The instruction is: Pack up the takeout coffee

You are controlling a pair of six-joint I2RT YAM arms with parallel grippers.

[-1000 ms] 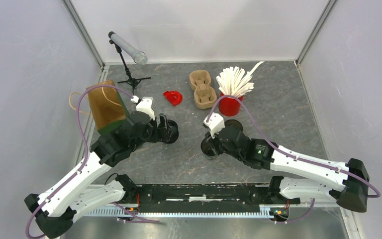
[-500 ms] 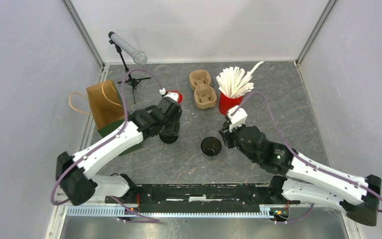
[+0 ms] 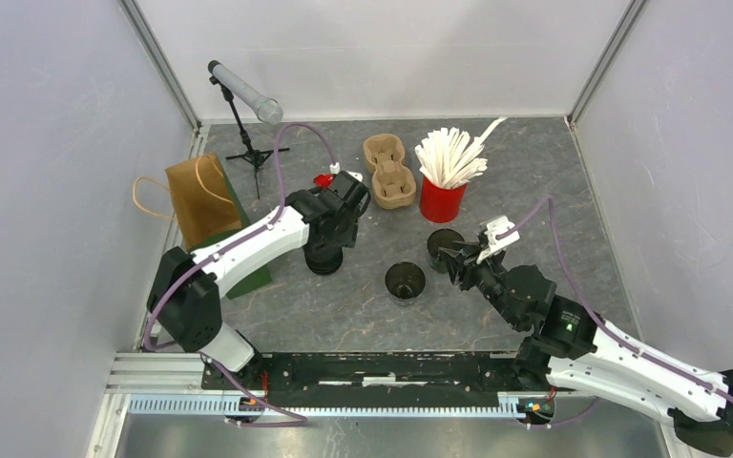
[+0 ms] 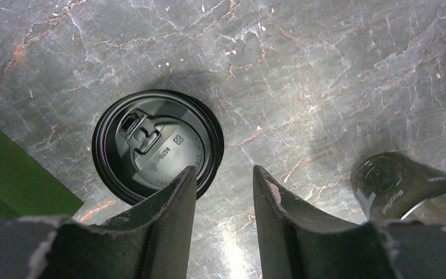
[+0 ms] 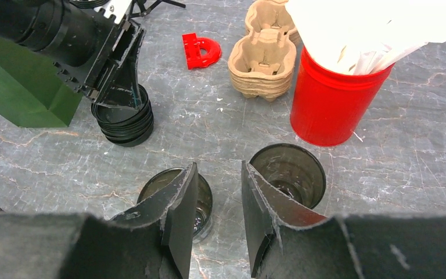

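Left arm point(image 3: 248, 250) stretched forward and in toward centre, upper link lying low, wrist bent over at the end. Left hand point(image 3: 328, 239) points almost straight down. In the wrist view its fingers point(image 4: 171, 206) stand parted with a clear gap and nothing between them; pads look scuffed.

Right arm point(image 3: 630, 367) runs low from the far right corner of the base rail, diagonally toward centre, forearm nearly flat. Right hand point(image 3: 454, 258) aims forward and slightly down. Its fingers point(image 5: 177, 203) are also apart, with a narrower gap, and grip nothing. The two hands are well apart, no contact between the arms.
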